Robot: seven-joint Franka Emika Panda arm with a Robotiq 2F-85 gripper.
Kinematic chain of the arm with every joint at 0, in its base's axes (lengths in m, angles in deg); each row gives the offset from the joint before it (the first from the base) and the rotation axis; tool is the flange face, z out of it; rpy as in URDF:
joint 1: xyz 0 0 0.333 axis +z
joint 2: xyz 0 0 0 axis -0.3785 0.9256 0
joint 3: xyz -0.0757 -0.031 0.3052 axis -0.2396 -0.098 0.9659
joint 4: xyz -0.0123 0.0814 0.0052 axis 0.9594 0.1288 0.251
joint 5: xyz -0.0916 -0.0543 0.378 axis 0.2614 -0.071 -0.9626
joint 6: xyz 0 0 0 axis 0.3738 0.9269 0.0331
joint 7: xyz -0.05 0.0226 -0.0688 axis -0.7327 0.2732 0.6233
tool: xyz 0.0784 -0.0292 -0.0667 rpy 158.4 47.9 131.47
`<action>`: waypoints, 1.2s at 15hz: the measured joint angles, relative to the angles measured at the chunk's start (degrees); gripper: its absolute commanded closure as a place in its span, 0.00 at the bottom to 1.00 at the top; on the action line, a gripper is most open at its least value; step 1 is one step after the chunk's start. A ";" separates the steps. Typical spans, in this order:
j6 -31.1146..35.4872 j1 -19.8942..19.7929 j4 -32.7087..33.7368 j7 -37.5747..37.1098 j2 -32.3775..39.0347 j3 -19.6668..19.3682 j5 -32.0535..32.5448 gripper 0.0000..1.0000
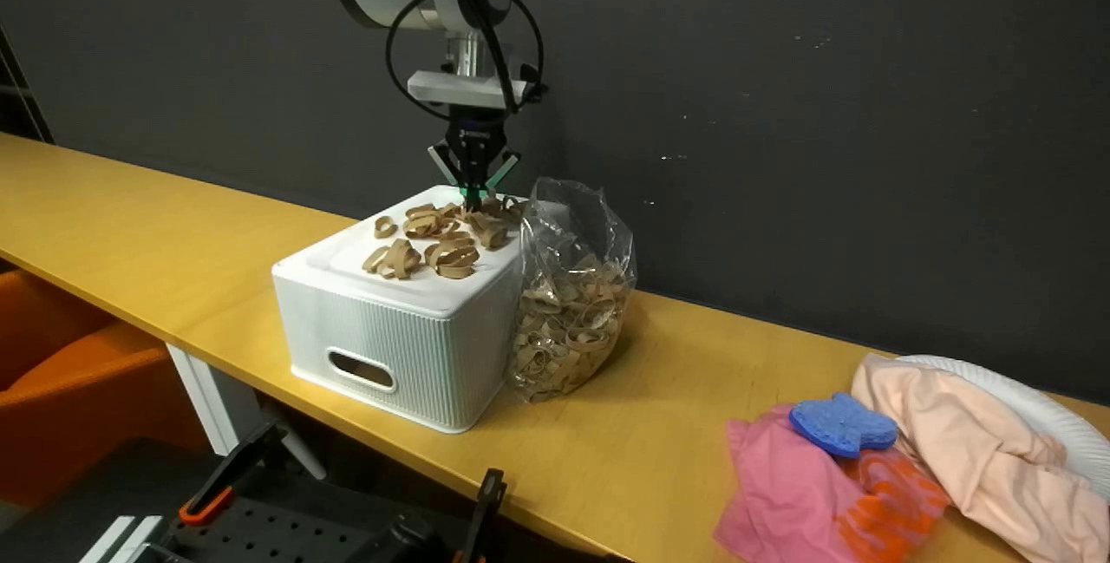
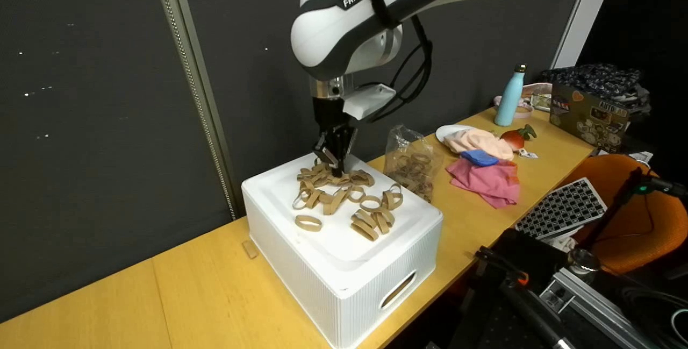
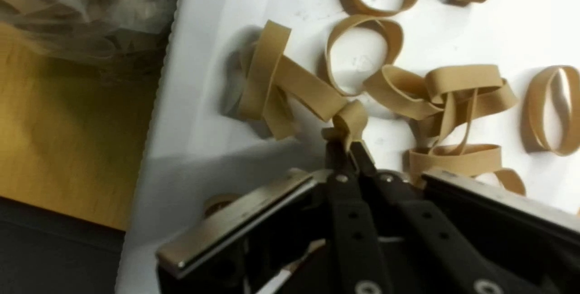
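My gripper is shut on a tan rubber band, which is pinched between the fingertips and sticks out beyond them in the wrist view. It points down at the top of a white upturned box, near its back side. Loose tan bands lie in small heaps over the box top, several of them close around the fingers. Beside the box stands a clear plastic bag partly filled with more such bands. In both exterior views the held band cannot be made out among the heap.
Farther along the wooden table lie a pink cloth, a blue sponge, a peach cloth and a white plate. A blue bottle stands behind them. A dark wall runs along the back.
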 measured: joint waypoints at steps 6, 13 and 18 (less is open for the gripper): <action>-2.45 -0.61 1.33 -0.23 -3.93 -0.25 -0.01 0.99; -7.25 -3.08 -0.52 -0.71 -11.05 -2.45 0.04 0.99; -10.88 -4.71 -6.06 -1.39 -17.17 -4.92 0.23 0.99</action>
